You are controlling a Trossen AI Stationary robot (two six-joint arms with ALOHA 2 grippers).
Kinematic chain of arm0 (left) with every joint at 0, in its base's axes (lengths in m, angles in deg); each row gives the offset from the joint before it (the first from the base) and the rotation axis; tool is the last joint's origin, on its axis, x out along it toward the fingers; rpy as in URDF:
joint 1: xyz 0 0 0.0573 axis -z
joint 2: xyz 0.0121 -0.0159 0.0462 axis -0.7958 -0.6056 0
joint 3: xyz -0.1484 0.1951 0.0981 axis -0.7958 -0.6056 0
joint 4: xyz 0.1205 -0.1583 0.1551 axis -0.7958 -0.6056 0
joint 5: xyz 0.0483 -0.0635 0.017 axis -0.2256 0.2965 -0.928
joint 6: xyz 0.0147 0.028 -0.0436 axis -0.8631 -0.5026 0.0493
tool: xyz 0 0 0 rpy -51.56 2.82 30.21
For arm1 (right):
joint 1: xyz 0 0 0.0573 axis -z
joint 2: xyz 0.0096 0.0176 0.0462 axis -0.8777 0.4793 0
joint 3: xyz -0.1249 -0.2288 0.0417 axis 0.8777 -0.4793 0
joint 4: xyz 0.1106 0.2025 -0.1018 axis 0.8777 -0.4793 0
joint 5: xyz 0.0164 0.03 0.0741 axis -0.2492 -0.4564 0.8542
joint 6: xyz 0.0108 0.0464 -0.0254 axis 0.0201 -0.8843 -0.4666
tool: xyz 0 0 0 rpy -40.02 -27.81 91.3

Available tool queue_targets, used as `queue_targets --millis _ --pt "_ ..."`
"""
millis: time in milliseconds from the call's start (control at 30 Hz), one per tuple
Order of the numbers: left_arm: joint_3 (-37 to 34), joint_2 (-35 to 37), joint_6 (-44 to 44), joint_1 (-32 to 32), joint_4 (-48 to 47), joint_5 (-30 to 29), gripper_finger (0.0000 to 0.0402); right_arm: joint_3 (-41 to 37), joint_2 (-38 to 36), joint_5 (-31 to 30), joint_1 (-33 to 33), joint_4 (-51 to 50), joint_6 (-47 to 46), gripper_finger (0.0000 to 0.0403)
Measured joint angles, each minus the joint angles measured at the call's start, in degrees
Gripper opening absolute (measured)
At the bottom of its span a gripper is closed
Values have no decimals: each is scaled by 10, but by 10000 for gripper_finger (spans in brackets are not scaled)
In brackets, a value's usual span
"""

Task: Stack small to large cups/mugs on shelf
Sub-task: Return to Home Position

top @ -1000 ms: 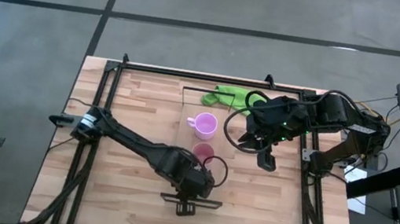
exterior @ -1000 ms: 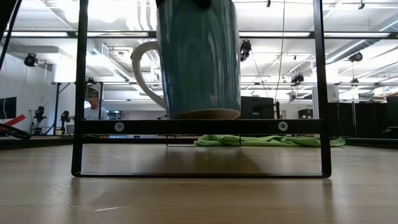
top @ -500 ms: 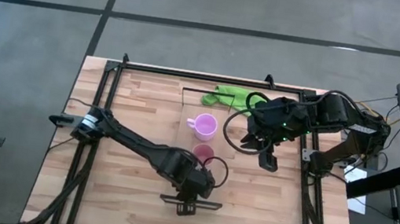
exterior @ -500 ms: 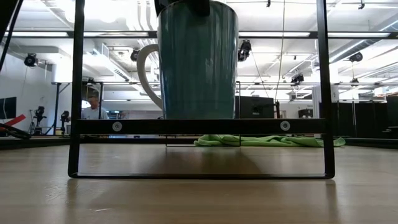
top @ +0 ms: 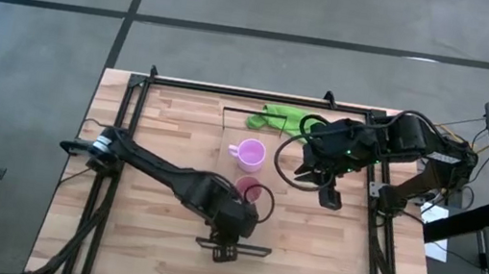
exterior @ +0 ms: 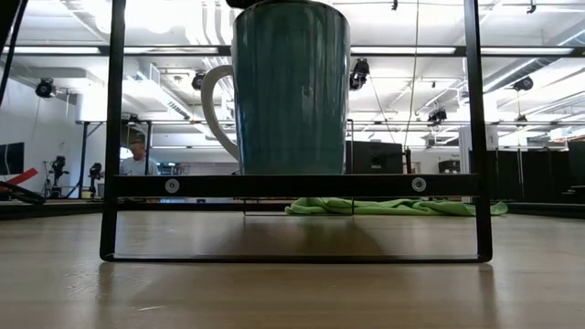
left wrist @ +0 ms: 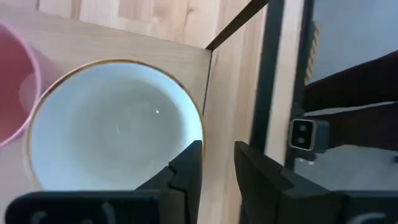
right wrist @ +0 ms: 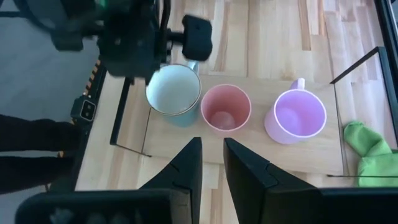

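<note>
- All three cups sit in a row on the shelf (right wrist: pixel 249 158): white mug (right wrist: pixel 174 93), pink cup (right wrist: pixel 226 111), purple mug (right wrist: pixel 300 119).
- Left tool (left wrist: pixel 217 168) hovers open above the white mug; right tool (right wrist: pixel 211 163), slightly parted, holds nothing.
- Little seems left.

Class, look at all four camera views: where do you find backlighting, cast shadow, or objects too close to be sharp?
Low view: bright ceiling lights behind leave the mug dark, with its shadow on the table under the shelf. Left wrist view: the left gripper's fingers are near and soft-edged. High and right wrist views: even light, faint shadows.

Bright overhead lights; low view backlit, mug (exterior: pixel 291 91) prob. underexposed.
</note>
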Motion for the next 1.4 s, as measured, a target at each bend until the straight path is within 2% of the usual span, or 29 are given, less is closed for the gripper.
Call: queue_targets --millis 300,433,667,800,933,1100,1200,1300,1400 --pt "0 71 59 -1 -23 7 79 0 -25 0 0 -24 2 61" --pt "0 104 92 -1 -70 5 79 0 -40 0 0 -24 -3 61" --pt "-4 159 144 -2 -137 -2 79 -2 -51 0 0 -25 -118 61" --pt "-8 190 141 -2 -150 -46 79 -11 -49 0 0 -25 -127 61" --pt "-8 225 141 -2 -202 -84 79 -32 -49 0 0 -41 -128 55" --pt "-11 267 129 -1 -237 -192 77 -52 -71 -2 0 -39 -162 17" --pt "-18 290 91 -5 -240 -212 56 -70 -94 -11 0 -39 -170 10" --pt "-23 308 81 -8 -243 -217 14 -83 -123 -14 0 -41 -173 9" --pt "-26 322 70 -8 -248 -223 4 -102 -167 -15 -1 -25 -145 9"
